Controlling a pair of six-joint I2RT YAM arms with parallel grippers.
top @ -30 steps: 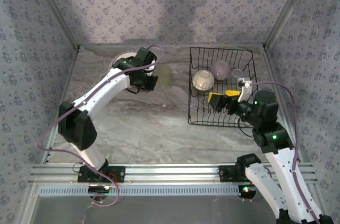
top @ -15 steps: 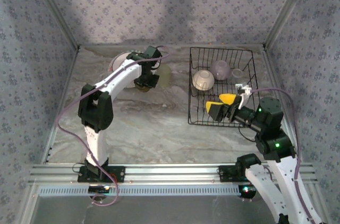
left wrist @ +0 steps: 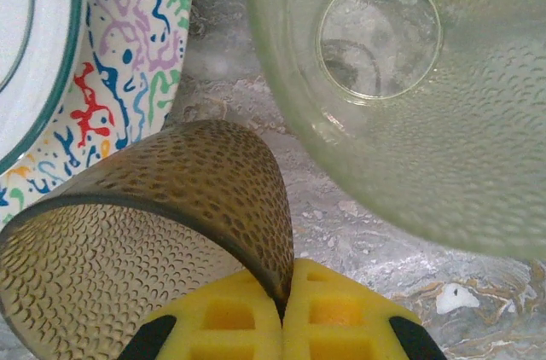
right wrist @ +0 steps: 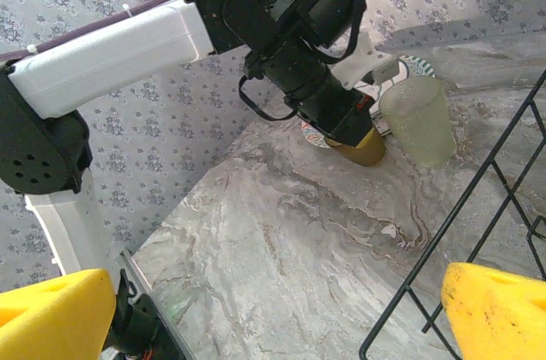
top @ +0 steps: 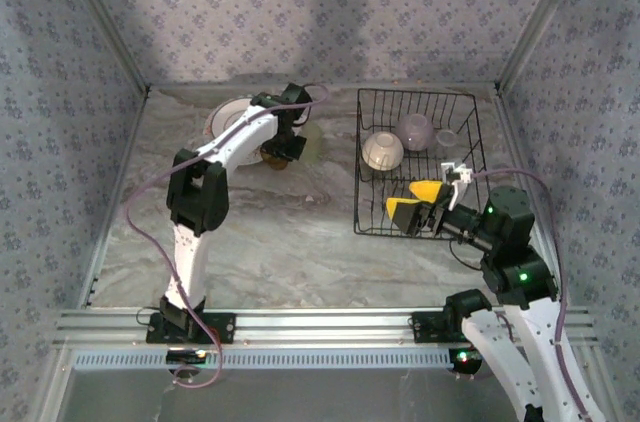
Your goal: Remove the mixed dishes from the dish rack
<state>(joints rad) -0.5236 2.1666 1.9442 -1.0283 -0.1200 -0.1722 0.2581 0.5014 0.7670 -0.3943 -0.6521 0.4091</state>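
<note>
While my right gripper waits wide, left gripper, pinching dimpled amber plastic cup, has dropped beside squiggle-patterned round plate; release next, I judge.

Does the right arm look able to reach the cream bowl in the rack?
Probably yes: its open end effector hovers over the rack, nothing between it and the cream bowl.

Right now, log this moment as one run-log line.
left pincer: shut on amber cup | right pincer: open, at dish rack | in rack: cream dish, lilac bowl
</note>
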